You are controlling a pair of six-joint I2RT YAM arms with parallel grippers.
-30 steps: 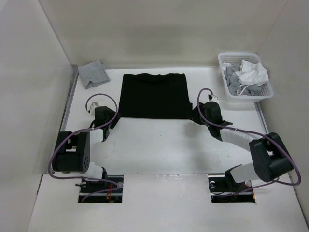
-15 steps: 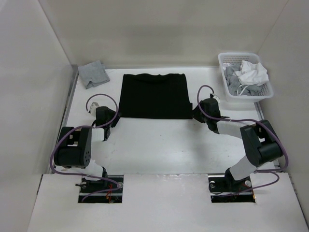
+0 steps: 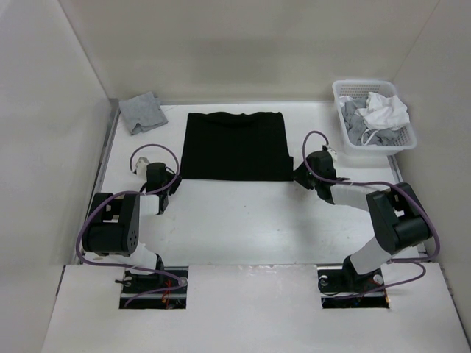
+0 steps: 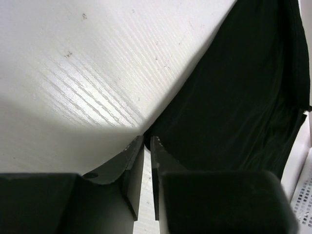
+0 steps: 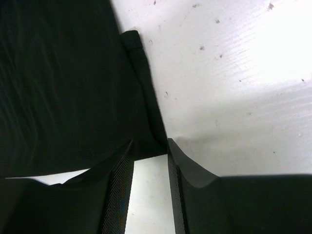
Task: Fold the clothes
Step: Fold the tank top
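The clothes (image 3: 234, 145), one black garment, lie flat as a rectangle at the back middle of the table. My left gripper (image 3: 172, 183) is low at the garment's near left corner. In the left wrist view its jaws (image 4: 147, 140) are almost together, the tips pinching the corner of the black fabric (image 4: 234, 87). At the near right corner is my right gripper (image 3: 298, 175). In the right wrist view it (image 5: 149, 144) stands open, its fingers either side of the corner of the black fabric (image 5: 63, 83).
A white basket (image 3: 377, 152) holding white and grey garments (image 3: 377, 112) stands at the back right. A small grey cloth (image 3: 142, 112) lies at the back left. Pale walls close in the table on three sides.
My left gripper's jaws have closed in on the garment's near left corner. The right arm drew in a little toward the near right corner, jaws still apart.
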